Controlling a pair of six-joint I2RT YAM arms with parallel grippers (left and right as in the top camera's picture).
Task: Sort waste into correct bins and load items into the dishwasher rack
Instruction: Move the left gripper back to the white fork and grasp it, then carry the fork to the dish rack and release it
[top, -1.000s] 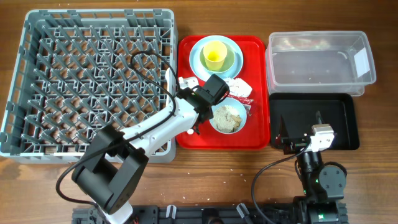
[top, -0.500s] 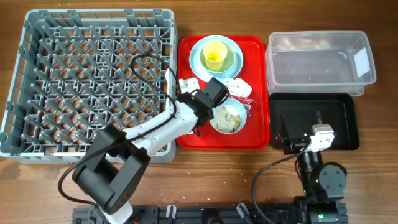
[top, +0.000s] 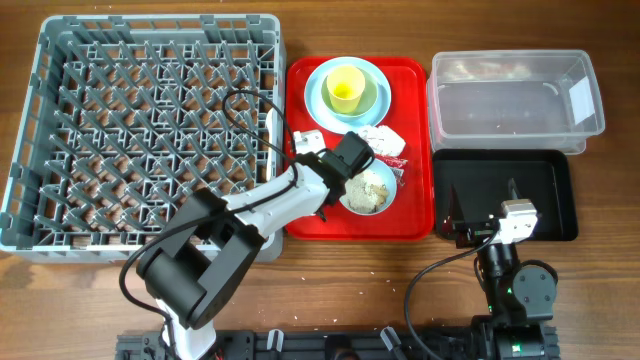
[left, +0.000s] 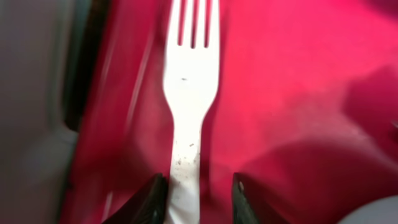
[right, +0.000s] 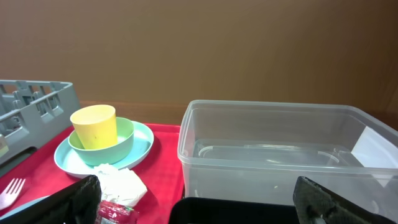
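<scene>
A white plastic fork (left: 189, 74) lies on the red serving tray (left: 298, 93), tines pointing away from me. My left gripper (left: 199, 198) is closing, its two fingers on either side of the fork's handle; it also shows in the overhead view (top: 324, 152), next to the fork head (top: 305, 139). A light-blue bowl (top: 366, 189) holds whitish food scraps. The yellow cup (top: 345, 92) sits in a green bowl on the light-blue plate (top: 318, 88). The napkin (top: 380, 138) and the red wrapper (top: 396, 160) lie on the tray. My right gripper (right: 199, 205) is open and empty over the black tray (top: 545, 185). The spoon is hidden.
The grey dishwasher rack (top: 60, 130) fills the left side, close against the red tray (top: 410, 225). The clear tub (top: 515, 95) stands behind the black tray. The left arm's cable loops over the rack's right edge.
The left arm has swung and its gripper has lowered slightly, toward the fork. The right arm has not moved.
</scene>
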